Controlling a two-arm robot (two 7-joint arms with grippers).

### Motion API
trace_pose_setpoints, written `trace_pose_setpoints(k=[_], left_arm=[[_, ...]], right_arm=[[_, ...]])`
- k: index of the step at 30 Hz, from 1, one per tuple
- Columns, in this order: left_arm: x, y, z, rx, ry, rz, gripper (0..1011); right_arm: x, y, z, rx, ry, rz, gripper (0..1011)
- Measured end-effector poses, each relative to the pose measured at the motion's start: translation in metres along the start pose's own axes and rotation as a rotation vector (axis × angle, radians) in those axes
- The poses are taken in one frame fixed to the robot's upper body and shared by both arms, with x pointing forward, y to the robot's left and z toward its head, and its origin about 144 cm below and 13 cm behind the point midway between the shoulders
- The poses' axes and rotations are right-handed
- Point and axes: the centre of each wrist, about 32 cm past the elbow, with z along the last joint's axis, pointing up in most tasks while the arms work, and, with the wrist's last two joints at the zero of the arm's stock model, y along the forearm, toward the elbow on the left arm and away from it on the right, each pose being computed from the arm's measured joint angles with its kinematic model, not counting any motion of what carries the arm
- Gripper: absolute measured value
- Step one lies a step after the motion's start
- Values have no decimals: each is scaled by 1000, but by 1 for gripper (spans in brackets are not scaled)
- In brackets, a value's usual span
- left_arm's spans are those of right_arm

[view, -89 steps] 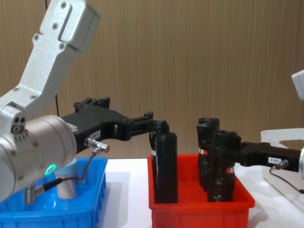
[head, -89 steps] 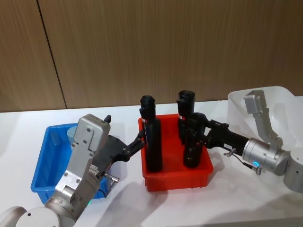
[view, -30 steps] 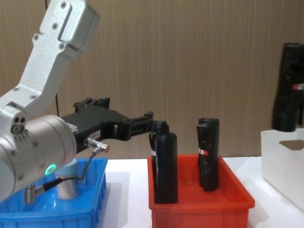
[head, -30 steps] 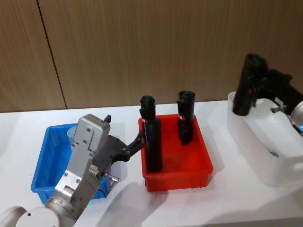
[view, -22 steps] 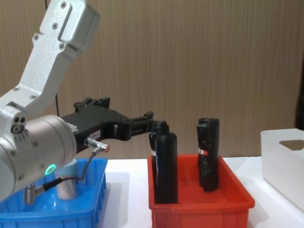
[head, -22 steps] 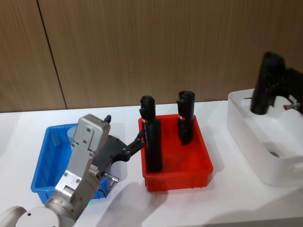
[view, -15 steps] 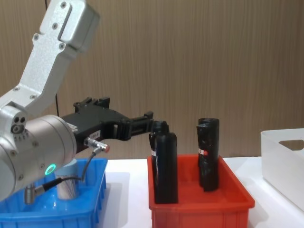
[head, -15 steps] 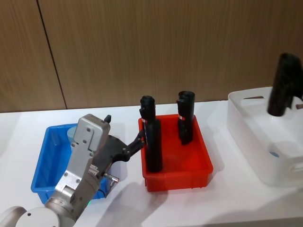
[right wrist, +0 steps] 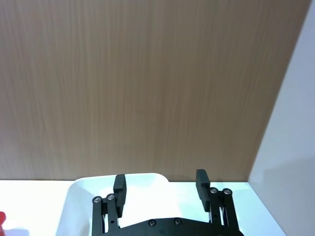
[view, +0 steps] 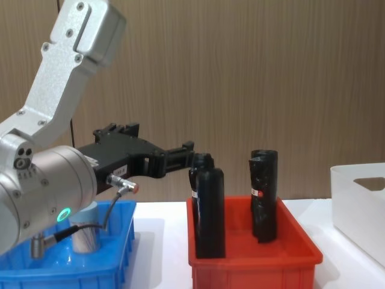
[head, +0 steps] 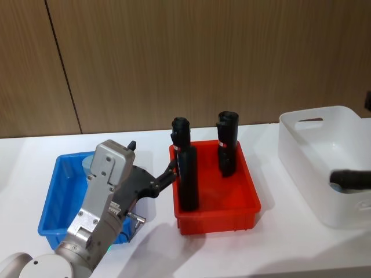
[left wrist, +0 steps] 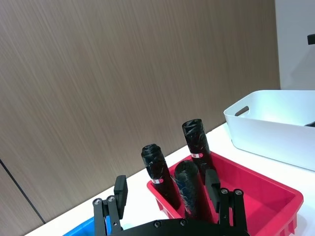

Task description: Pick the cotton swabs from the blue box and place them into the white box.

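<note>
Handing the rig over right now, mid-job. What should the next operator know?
Left end effector: open, empty, between the blue box and the red bin.
Right end effector: open, empty, above the white box.
One swab jar stands in the blue box, partly hidden by the left arm.
Done: no swabs seen in the white box; a black item lies there.
Left: pick the jar, place it in the white box.

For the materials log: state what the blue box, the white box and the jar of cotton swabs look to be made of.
The blue box looks like moulded plastic, slightly glossy, with a formed rim. The white box also looks plastic: smooth, uniform walls and a moulded handle cutout. The jar of cotton swabs seems to be clear plastic under a pale lid, though it is mostly hidden behind the left arm.
</note>
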Motion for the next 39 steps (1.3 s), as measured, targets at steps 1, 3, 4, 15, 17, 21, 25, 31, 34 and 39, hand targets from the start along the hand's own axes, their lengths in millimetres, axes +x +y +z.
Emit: trace_pose_setpoints(k=[1,3,4,15,17,21,25,31,34,39], left_arm=[[0,0,0,0,0,0,1000],[0,0,0,0,0,0,999],[0,0,0,0,0,0,999],[0,0,0,0,0,0,1000],[0,0,0,0,0,0,999],[0,0,0,0,0,0,1000],[0,0,0,0,0,0,999],[0,0,0,0,0,0,1000],[0,0,0,0,0,0,1000],[0,0,0,0,0,0,1000]], right_arm=[[1,0,0,-2,-1,-4,873],[3,-1,-1,-6,-4,-15,942],[4,-1,-1,-7,-5,-19,942],[9,-3,-3,-18,-14,-45,1002],[10,-4,-4,-19,-16,-49,1001],[11,-4,-4,-21,-18,-54,1001],[11,-4,-4,-21,-18,-56,1001],[12,-5,-4,-22,-19,-59,1002],[12,-5,-4,-22,-19,-60,1001],[12,-5,-4,-22,-20,-61,1002]])
